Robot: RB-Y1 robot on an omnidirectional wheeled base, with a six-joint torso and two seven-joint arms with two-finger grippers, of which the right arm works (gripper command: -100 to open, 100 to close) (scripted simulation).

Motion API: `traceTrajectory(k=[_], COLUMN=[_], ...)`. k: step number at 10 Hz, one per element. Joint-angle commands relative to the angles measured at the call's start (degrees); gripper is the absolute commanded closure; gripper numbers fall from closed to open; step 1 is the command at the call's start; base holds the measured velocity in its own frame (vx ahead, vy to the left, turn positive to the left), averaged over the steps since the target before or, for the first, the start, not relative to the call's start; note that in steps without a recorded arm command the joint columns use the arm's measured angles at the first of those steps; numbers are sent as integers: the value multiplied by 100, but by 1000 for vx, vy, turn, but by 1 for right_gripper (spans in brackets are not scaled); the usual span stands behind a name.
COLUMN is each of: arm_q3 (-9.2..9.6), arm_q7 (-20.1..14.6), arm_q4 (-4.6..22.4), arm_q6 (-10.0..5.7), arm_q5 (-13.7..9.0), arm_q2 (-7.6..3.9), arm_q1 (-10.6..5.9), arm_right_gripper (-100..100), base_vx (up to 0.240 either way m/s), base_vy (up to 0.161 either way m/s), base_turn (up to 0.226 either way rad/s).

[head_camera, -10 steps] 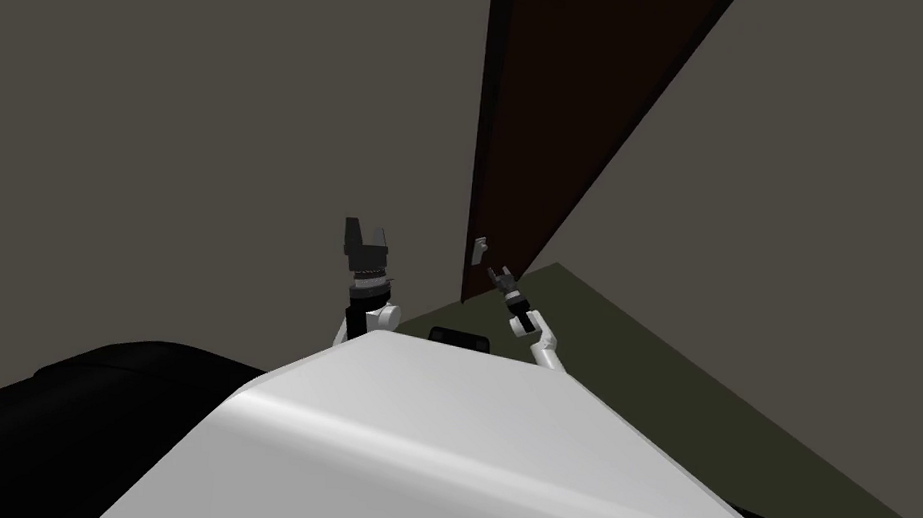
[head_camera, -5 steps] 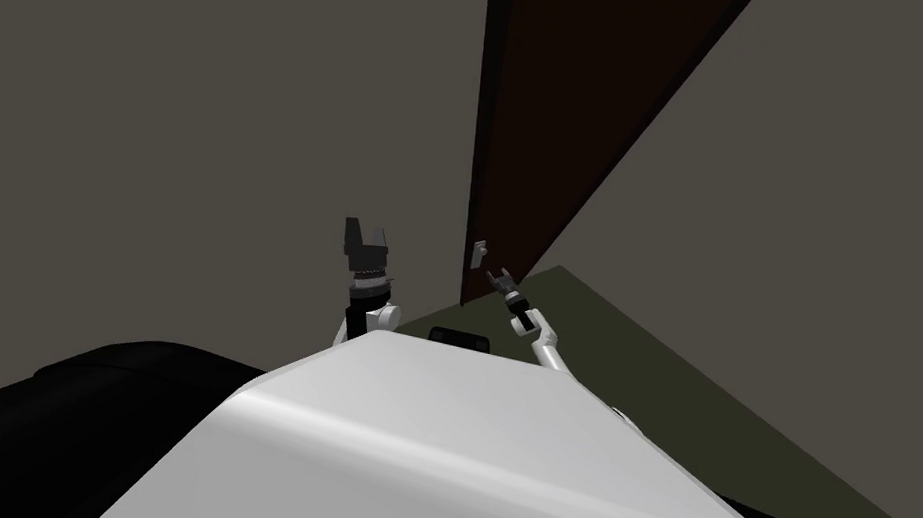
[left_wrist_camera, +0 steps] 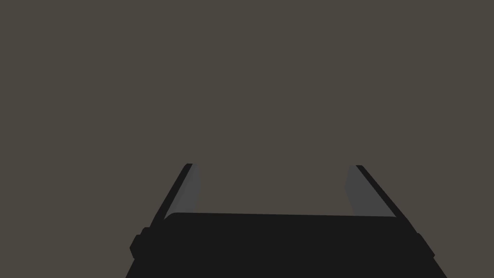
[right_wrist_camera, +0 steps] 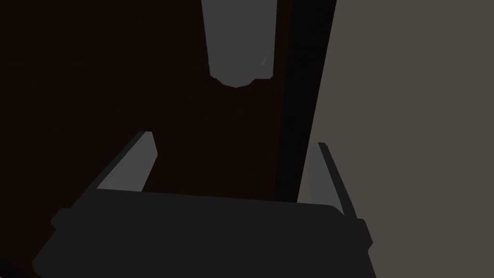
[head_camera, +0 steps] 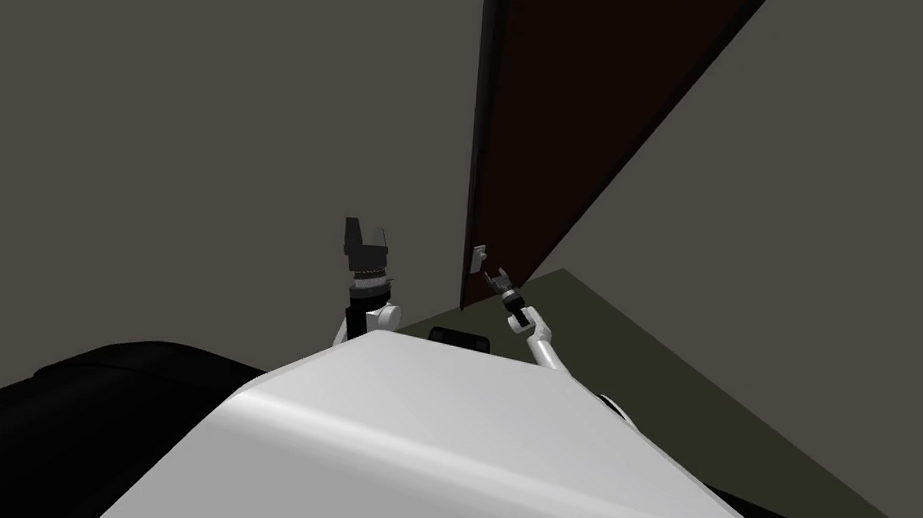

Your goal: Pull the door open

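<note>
A dark brown door (head_camera: 569, 107) stands ahead, set in a grey wall. Its small light grey handle (head_camera: 477, 258) sits near the door's left edge. My right gripper (head_camera: 494, 276) is open, just below and right of the handle, close to it. In the right wrist view the handle (right_wrist_camera: 238, 41) lies a little beyond the fingertips of the right gripper (right_wrist_camera: 234, 145), with the dark door (right_wrist_camera: 96, 72) behind it and nothing between the fingers. My left gripper (head_camera: 366, 230) is raised before the wall, left of the door, and stands open (left_wrist_camera: 272, 166).
The grey wall (head_camera: 208, 105) runs left of the door, and another wall (head_camera: 834, 194) splays off to the right. A dark olive floor (head_camera: 644, 362) lies below the door. A black area (head_camera: 60, 397) shows at the bottom left.
My right gripper has barely moved, and the gap to the handle is about the same. The whole head view has shifted slightly. The left arm has not moved.
</note>
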Motion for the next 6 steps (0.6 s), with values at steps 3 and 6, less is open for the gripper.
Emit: traceTrajectory(k=[3, 6], arm_q3=[-33, -76], arm_q7=[245, 503], arm_q4=[384, 806], arm_q6=[81, 136], arm_q5=[51, 101], arm_q2=[371, 767], arm_q1=[-321, -643], arm_right_gripper=[-100, -100], base_vx=[122, 126], base_vy=[27, -7], base_turn=[1, -6])
